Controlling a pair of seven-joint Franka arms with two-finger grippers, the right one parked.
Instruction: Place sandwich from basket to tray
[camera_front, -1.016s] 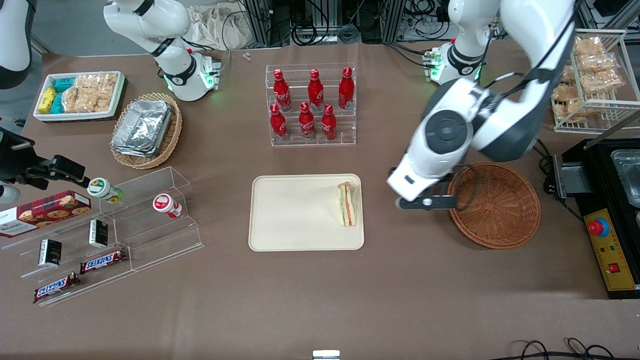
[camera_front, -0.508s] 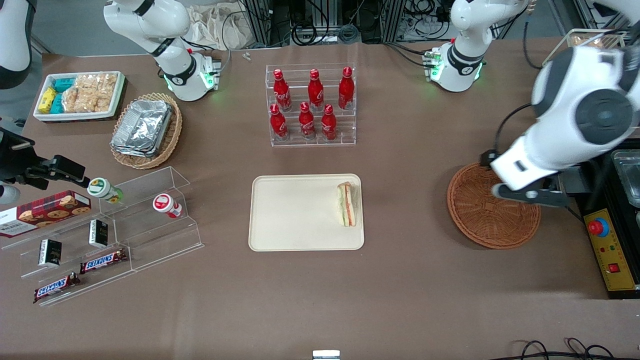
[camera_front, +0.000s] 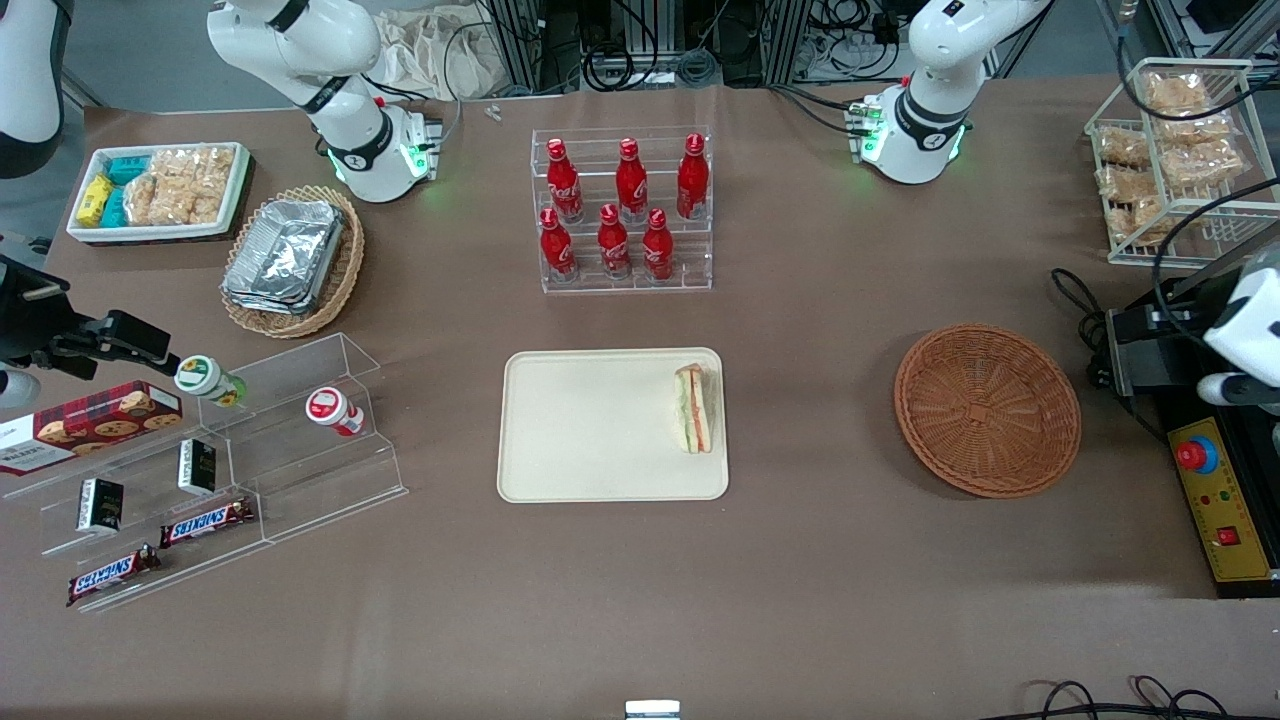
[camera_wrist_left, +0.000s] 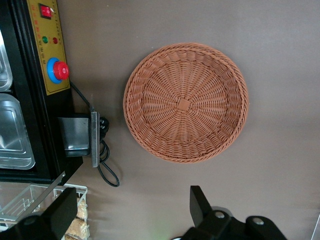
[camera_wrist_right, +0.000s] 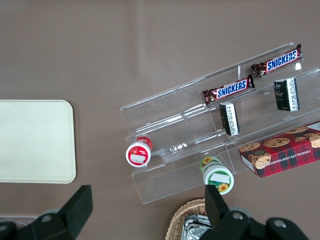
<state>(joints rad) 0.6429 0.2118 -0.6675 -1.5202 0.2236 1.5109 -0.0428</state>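
— Brown cloth covers the whole table (camera_front: 820, 560); where does the sandwich (camera_front: 693, 408) sit on it?

— It lies on the cream tray (camera_front: 590, 430), close against the rim at the edge that faces the basket (camera_front: 987, 409). It touches nothing else.

— And the basket?

— Round, reddish-brown, nothing in it. It sits well apart from the tray, toward the working arm's end of the table. The left wrist view looks straight down into it (camera_wrist_left: 185, 102) and shows only bare weave.

— Where is the gripper (camera_wrist_left: 132, 210)?

— High above the table, near the basket, on the side away from the tray. Its fingers (camera_wrist_left: 199, 204) stand wide apart with nothing between them. From the front, a white piece of the arm (camera_front: 1245, 335) shows, over the black appliance (camera_front: 1215, 440) with the red button (camera_front: 1195, 455).

— What else is on the table?

— 6 red bottles (camera_front: 621, 210) stand in a clear rack, farther from the front camera than the tray. A paler oval basket holding foil containers (camera_front: 290, 255) and a white bin of snacks (camera_front: 160, 190) lie toward the parked arm's end. Nearer the camera on that end, a clear stepped display (camera_front: 230, 470) carries 2 Snickers bars (camera_front: 205, 521), a cookie box (camera_front: 90, 425) and 2 small jars (camera_front: 335, 410). A wire rack of bagged snacks (camera_front: 1180, 150) stands at the working arm's end.
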